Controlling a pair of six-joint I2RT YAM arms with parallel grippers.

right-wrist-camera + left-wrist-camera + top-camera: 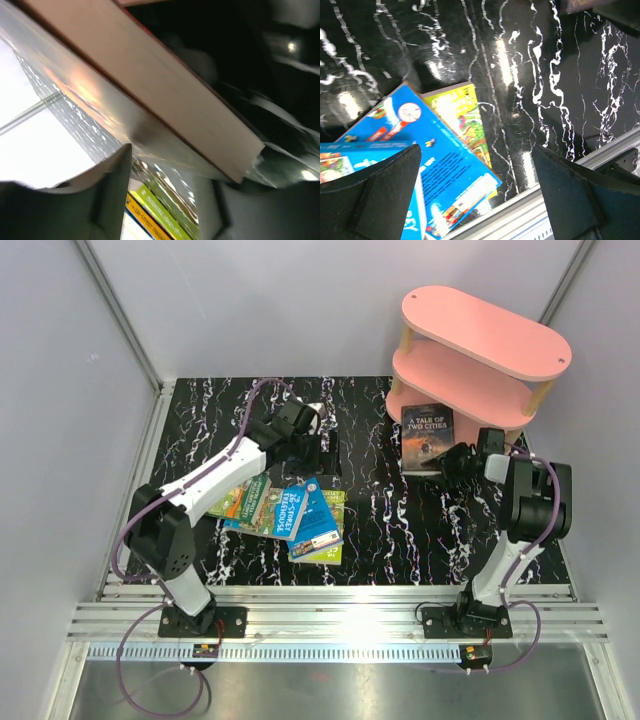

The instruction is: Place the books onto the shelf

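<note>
The books are thin paperbacks, probably light, floppy and slick-covered, so best pinched at a free edge or corner. The dark book (pixel 427 433) sits at the foot of the pink shelf (pixel 480 340), with the right claw (pixel 455 462) apart around its page edge, not yet pinching. The pile (pixel 290 510), blue, green and yellow, fans across the desk (pixel 400 530) beneath the wide-apart left claw (pixel 475 165)
</note>
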